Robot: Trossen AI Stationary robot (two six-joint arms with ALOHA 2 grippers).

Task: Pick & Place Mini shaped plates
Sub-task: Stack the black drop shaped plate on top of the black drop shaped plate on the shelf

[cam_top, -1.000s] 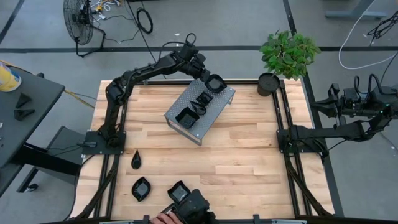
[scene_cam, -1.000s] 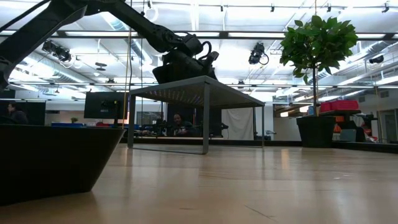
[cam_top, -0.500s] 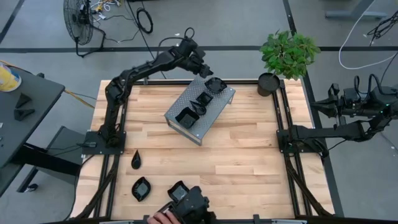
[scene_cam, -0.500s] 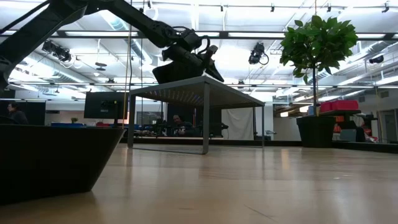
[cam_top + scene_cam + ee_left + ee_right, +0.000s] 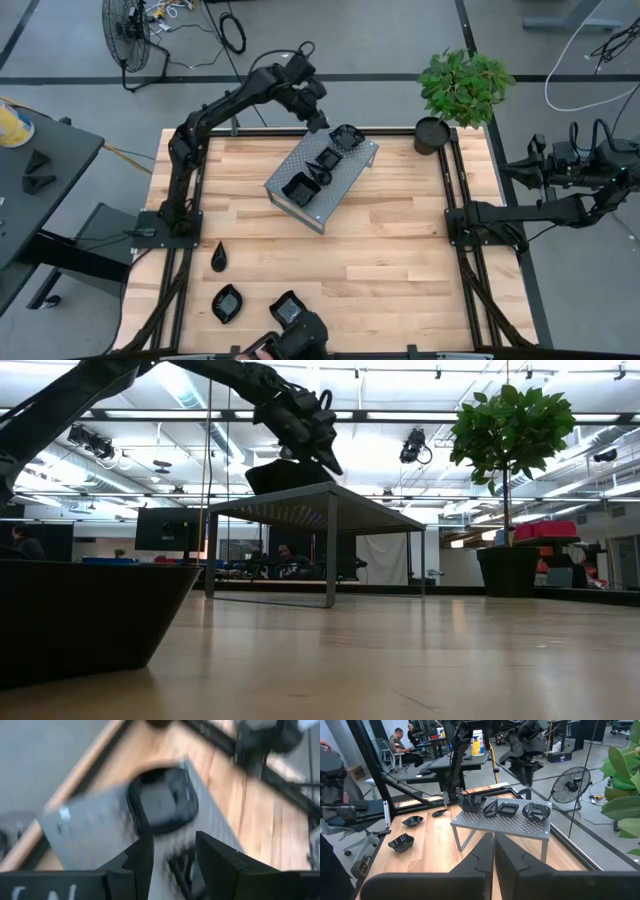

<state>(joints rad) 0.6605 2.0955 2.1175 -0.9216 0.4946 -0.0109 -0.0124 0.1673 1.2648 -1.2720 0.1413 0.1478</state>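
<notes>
On the rack: four plates

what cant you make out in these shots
- Shape of the plate just set on the grey rack: motion blur in the left wrist view.
- Plates on the rack, low view: hidden above its top.
- Dish at the near edge, high view: partly covered by a dark device.

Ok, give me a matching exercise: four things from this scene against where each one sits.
Things:
1. left gripper
2. right gripper
3. potted plant
4. teardrop plate

Places:
A. on the wood near the left arm's base
B. far right corner of the table
C. just above the far end of the grey metal stand
D. off the table's right side

Pairs: 1-C, 2-D, 3-B, 4-A
</notes>
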